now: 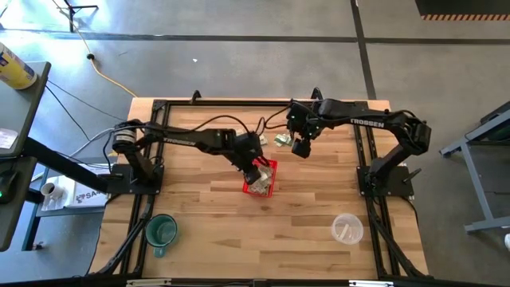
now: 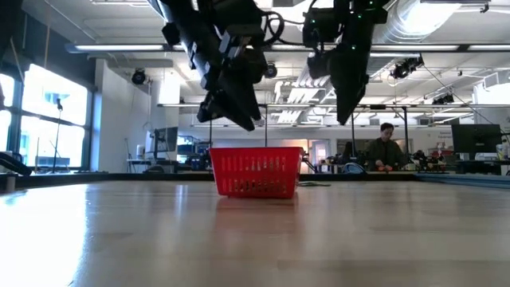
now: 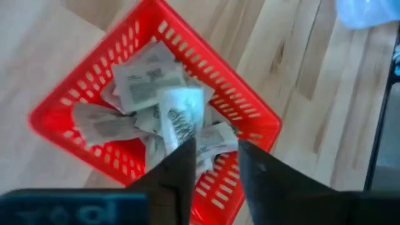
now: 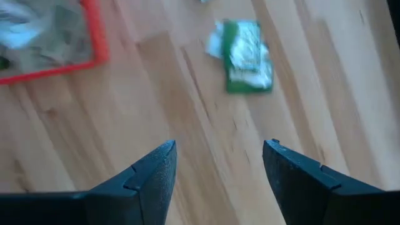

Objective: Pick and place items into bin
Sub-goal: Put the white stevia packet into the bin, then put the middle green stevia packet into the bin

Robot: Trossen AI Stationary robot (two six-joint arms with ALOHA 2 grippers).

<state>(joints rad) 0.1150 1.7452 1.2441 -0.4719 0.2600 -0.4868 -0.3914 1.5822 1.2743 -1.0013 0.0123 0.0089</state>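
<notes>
**Green slip lay just ahead of the right gripper**

Green-and-white, the loose paper slip [image 4: 245,56] sat on the bare wooden table [image 1: 207,207] in the upper middle of the right wrist picture, its long axis running roughly up the frame, a touch right of the gap between the fingers. From above, that slip [image 1: 282,140] lay just left of the right gripper [image 1: 300,148], which hung over it with jaws spread and empty; this arm was plainly the nearer. The red basket [image 1: 271,185] stood lower in the overhead frame, near the centre, slips heaped inside. The left gripper [image 3: 215,164] hovered over it, jaws parted, one slip [image 3: 182,115] loose at its fingertips.
</notes>
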